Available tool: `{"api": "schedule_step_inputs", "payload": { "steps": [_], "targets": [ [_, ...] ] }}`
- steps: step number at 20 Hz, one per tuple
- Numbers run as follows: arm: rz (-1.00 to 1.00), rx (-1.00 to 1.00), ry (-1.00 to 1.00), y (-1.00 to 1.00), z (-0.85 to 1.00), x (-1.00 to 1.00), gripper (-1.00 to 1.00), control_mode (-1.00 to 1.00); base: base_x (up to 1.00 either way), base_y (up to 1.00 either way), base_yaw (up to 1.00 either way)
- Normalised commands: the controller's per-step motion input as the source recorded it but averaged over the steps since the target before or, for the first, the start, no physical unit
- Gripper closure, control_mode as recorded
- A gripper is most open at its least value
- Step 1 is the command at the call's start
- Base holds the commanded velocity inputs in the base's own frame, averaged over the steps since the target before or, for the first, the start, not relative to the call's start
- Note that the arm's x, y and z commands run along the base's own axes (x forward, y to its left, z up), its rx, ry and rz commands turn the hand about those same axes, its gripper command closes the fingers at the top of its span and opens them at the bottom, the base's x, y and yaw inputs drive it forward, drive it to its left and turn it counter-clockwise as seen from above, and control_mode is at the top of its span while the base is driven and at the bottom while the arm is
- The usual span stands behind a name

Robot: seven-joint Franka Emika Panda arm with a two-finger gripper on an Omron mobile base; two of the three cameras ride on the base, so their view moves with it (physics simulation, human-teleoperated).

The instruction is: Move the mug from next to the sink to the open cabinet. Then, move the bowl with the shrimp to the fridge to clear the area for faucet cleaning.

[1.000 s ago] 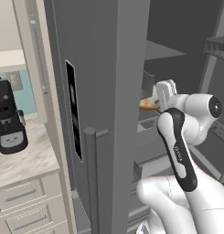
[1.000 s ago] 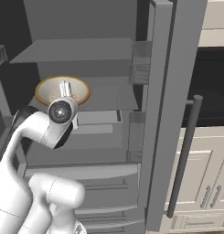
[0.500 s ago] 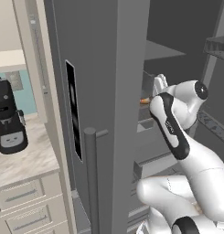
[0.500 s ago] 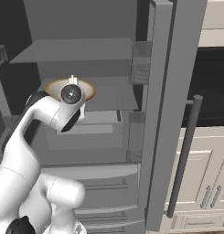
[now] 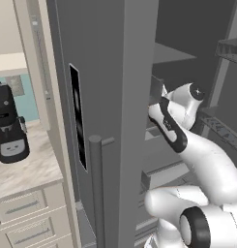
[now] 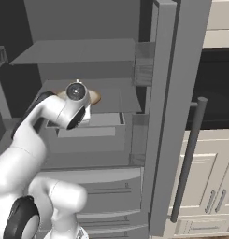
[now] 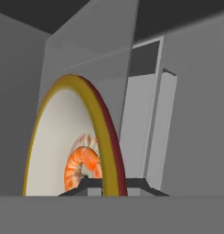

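Note:
My gripper (image 7: 111, 185) is shut on the tan-brown rim of the bowl (image 7: 54, 137), which the hand view shows edge-on with its pale inside to the left. The orange-pink shrimp (image 7: 82, 165) lies curled inside it, near the fingers. In the right base view the bowl (image 6: 94, 97) peeks out from behind my wrist, over a middle shelf of the open grey fridge (image 6: 74, 51). My arm reaches past the fridge door (image 5: 105, 72) with the narrow black panel. The mug, sink, faucet and open cabinet are out of view.
The right fridge door (image 6: 176, 93) stands open, its bar handle (image 6: 188, 158) close to my right. Door bins (image 6: 144, 60) and a drawer (image 6: 88, 133) flank the shelf. A black coffee machine (image 5: 11, 131) sits on the counter to the left, above beige drawers (image 5: 23, 208).
My arm has stretched further into the fridge, carrying the bowl deeper over the shelf. The wrist now covers most of the bowl in the right base view.

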Motion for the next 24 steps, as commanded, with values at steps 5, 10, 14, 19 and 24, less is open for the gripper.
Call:
{"api": "schedule_step_inputs", "payload": {
  "steps": [5,10,14,19,24],
  "targets": [
    [0.00,-0.01,0.00,0.00,-0.03,0.71,1.00,-1.00,0.00,0.00,0.00],
    [0.00,0.00,0.01,0.00,-0.08,0.89,1.00,-1.00,0.00,0.00,0.00],
    [0.00,-0.08,0.08,0.05,-0.39,0.70,1.00,-1.00,0.00,0.00,0.00],
    [0.00,-0.08,0.10,0.00,-0.42,0.52,1.00,-1.00,0.00,0.00,0.00],
    [0.00,-0.01,0.03,0.02,-0.09,0.64,1.00,-1.00,0.00,0.00,0.00]
  ]
}}
